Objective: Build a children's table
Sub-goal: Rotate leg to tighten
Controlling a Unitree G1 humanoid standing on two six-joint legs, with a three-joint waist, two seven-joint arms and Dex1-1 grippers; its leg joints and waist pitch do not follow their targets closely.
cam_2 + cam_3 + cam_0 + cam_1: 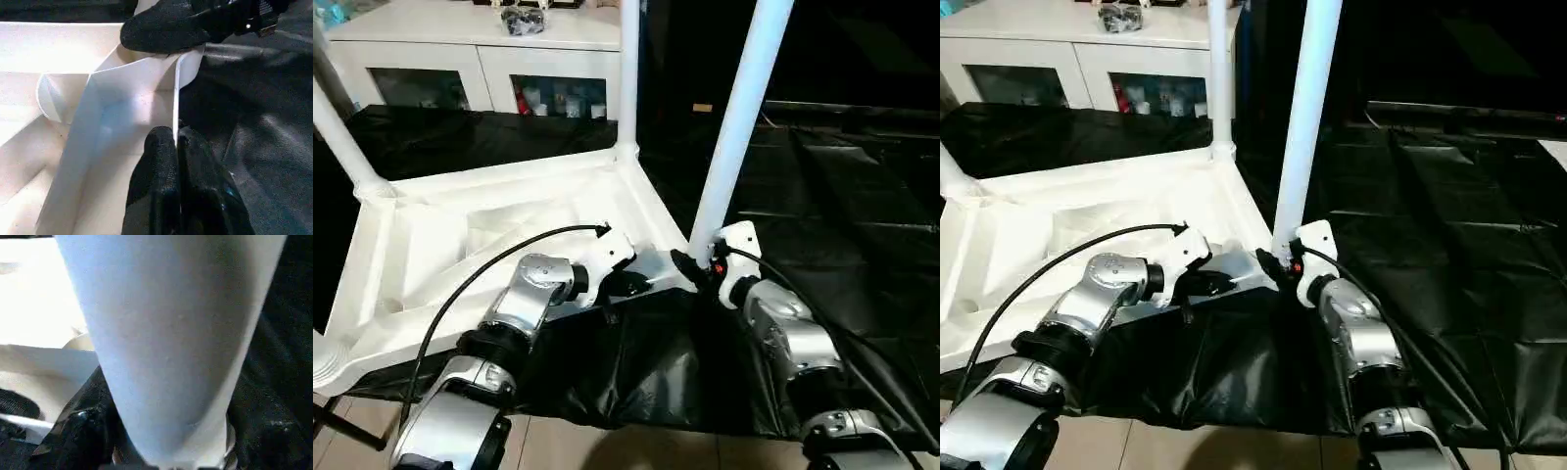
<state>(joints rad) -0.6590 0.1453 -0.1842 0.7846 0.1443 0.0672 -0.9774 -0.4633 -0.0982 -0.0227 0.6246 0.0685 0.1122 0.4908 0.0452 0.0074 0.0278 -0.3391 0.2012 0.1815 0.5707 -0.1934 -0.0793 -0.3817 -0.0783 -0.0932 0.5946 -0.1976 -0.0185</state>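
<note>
The left claw (628,284) is pinched shut on the thin near rim of the children's table (460,245), which lies upside down on the black sheet (862,196) with its ribbed underside facing up. In the left wrist view its 2 black fingers (161,166) press against either side of that white edge, just short of the rounded corner socket (146,78). Beside it, at that same corner, the right claw (698,266) is closed around the base of a leg (744,108), where the tube meets the socket; its white wrist housing sits just right of the tube. The right wrist view looks at the side of the pale tapered tube (176,333), with black finger material showing around its lower end. The 2 claws are close together, the right one's dark fingertip (171,27) showing at the socket just ahead of the left one's fingers.

The held leg rises from the right claw steeply, leaning a little to the right. Past the left claw the tabletop spreads away and to the left. At its far corner beyond the right claw stands a 2nd leg (628,69), upright in its socket. Far left of the left claw a 3rd leg (337,132) slants out of another corner. Behind everything stands a white cabinet (480,59) with glass doors
</note>
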